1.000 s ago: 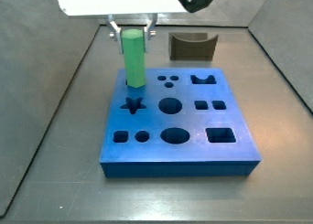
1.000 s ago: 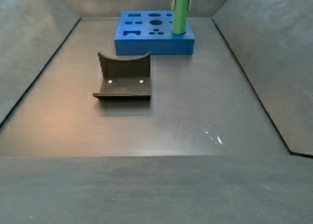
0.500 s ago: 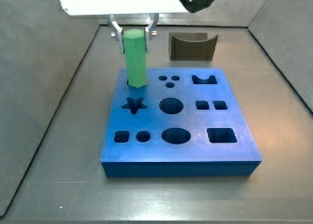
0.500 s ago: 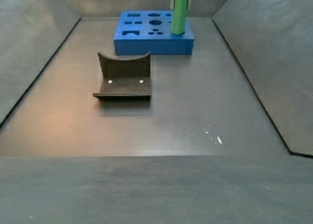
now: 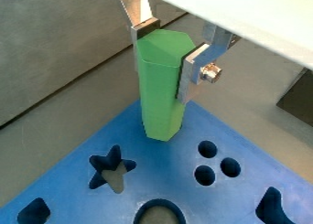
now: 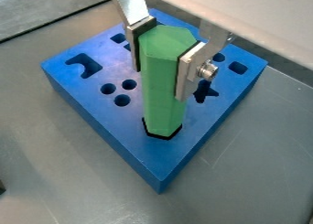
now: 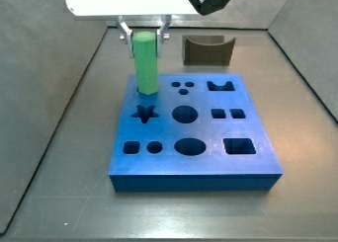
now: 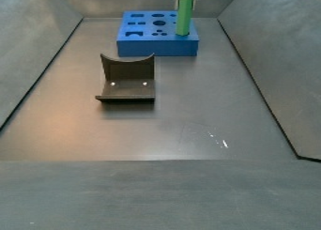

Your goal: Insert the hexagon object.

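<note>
The hexagon object [image 7: 144, 66] is a bright green peg standing upright, its lower end in a hole at a corner of the blue block [image 7: 199, 162]. It shows in both wrist views [image 5: 160, 90] [image 6: 166, 81] and in a side view [image 8: 183, 13]. My gripper [image 5: 167, 45] is shut on the peg's top, silver fingers [image 6: 196, 68] pressed on opposite faces; it also shows in a wrist view [image 6: 167, 48]. The block [image 8: 145, 38] has star, round, square and other shaped holes.
A dark grey curved piece [image 7: 208, 50] stands beyond the block, and shows on the floor in a side view [image 8: 127, 79]. Grey walls enclose the floor on both sides.
</note>
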{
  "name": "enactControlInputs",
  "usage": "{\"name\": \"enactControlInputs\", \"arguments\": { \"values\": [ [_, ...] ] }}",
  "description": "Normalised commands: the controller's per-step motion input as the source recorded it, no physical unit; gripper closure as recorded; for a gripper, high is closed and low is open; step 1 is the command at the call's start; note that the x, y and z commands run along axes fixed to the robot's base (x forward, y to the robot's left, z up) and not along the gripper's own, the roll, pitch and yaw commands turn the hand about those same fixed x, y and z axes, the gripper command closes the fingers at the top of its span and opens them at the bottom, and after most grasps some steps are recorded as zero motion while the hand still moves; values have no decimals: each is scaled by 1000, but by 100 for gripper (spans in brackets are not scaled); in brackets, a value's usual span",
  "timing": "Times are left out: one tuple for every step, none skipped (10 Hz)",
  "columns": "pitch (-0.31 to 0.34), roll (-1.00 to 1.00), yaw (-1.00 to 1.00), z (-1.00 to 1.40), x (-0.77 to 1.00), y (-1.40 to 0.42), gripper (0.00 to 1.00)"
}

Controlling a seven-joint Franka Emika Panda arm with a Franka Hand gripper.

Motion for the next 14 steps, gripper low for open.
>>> {"name": "enactControlInputs", "arguments": {
  "values": [
    [-54,154,89,-666,40,29,100],
    [-71,149,134,-680,0,43,100],
    [-83,137,171,-657,0,49,100],
    [-90,133,234,-603,0,63,100],
    [-86,103,237,-546,-40,49,100],
    [-83,56,143,-586,-31,0,100],
    [-93,29,6,-669,0,0,100],
    [-137,27,0,-697,-11,-60,100],
    [-127,0,-23,-640,0,-100,100],
    [-91,11,-46,-577,0,-109,100],
    [-76,24,-6,-537,0,-143,100],
    [-76,13,-6,-603,49,-131,100],
    [-23,0,-74,-529,146,-140,100],
    [0,-121,-69,0,17,137,100]
  ]
}}
